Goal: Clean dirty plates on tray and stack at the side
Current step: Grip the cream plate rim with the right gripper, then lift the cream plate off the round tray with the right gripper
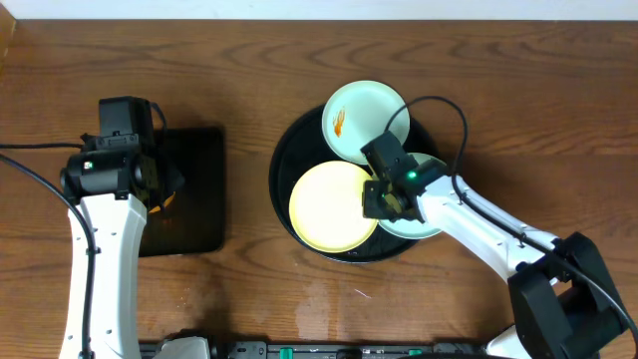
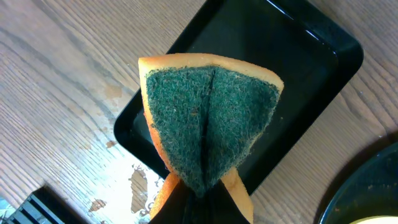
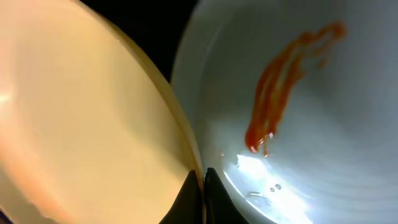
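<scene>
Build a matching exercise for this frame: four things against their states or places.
Things:
1 sponge
2 yellow plate
3 far mint plate
4 rectangular tray

States:
A bears an orange sauce streak
B black, left of the round tray
C pinched in the left hand
D rim caught in the right hand

Pairs: 1-C, 2-D, 3-A, 4-B

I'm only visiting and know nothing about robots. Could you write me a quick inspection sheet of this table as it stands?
Surface: brown wood tabletop, with pale scuffs.
Job's things: yellow plate, smeared mint plate and second mint plate, all on the round black tray.
Clutter: rectangular black tray.
Grippers: left gripper shut on a sponge; right gripper shut, seemingly pinching the yellow plate's rim.
Cables: black cables at both arms.
Surroundings: white strip behind the table; nothing else seen.
</scene>
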Motion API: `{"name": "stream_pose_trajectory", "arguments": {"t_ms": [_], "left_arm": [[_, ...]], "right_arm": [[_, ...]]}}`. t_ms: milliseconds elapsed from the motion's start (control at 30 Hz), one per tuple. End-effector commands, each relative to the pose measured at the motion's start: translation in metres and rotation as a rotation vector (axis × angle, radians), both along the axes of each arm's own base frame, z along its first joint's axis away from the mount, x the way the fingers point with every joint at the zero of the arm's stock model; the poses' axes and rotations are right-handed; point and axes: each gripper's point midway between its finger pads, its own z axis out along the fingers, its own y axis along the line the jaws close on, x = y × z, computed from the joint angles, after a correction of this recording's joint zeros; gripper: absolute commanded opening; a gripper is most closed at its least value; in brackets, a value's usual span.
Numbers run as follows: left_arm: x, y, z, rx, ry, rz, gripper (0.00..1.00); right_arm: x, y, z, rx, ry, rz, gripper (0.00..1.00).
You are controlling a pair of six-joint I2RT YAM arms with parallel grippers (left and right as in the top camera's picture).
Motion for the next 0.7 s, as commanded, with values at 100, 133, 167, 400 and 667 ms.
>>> {"name": "stream_pose_trajectory", "arguments": {"t_ms": [100,133,167,400,667], "left_arm": [[-0.001,0.002,-0.002,0.006,0.01,0.002,0.08],[-0.001,0.002,-0.002,0.006,0.01,0.002,0.08],[-0.001,0.002,-0.002,0.006,0.01,0.002,0.08],[-0.001,0.002,-0.002,0.006,0.01,0.002,0.08],[-0.001,0.002,-0.001,0.006,0.01,0.002,0.08]], "right_arm": [[0.046,0.003,0.056,-0.099,-0.191,0.148,0.01],[0.052,0.003,0.066,-0.118,-0.218,0.177,0.01],[0.058,0.003,0.075,-0.142,-0.247,0.202,0.01],[0.094,-0.008,0.135,-0.403,-0.467,0.316,0.01],[0.109,-0.013,0.203,-0.839,-0.701,0.376,0.01]]}}
